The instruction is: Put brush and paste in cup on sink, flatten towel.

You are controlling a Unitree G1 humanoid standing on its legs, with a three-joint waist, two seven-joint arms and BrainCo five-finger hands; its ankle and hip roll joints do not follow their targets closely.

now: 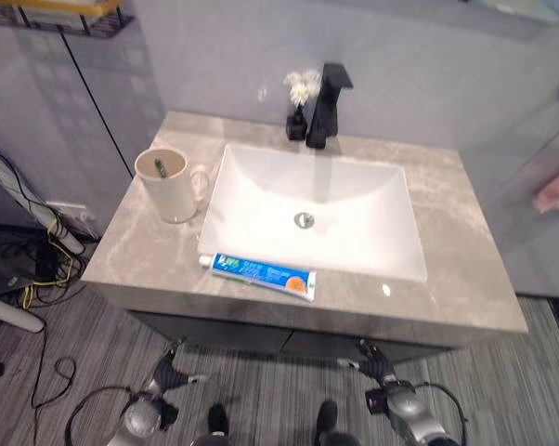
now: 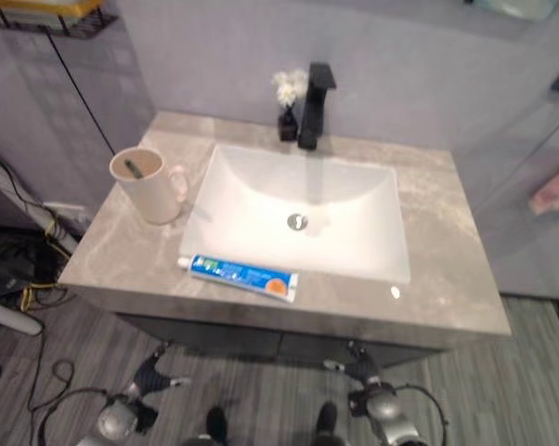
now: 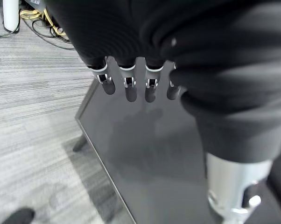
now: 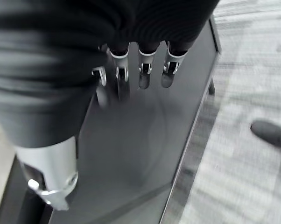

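Note:
A cream cup (image 1: 173, 188) stands on the grey counter (image 1: 465, 265), left of the white sink (image 1: 261, 190). A dark green toothbrush (image 1: 160, 167) stands inside the cup. A blue and white toothpaste tube (image 1: 263, 275) with an orange end lies flat on the counter's front edge, before the sink. My left hand (image 1: 165, 376) hangs low in front of the cabinet at the lower left, open and holding nothing, its fingers (image 3: 130, 87) straight. My right hand (image 1: 376, 360) hangs the same way at the lower right, with relaxed fingers (image 4: 143, 77). A pink cloth (image 1: 558, 190) shows at the far right edge.
A black faucet (image 1: 328, 104) and a small dark vase with white flowers (image 1: 300, 100) stand behind the sink. The dark cabinet front (image 3: 145, 154) is right before both hands. Cables lie and white table legs stand on the floor at the left.

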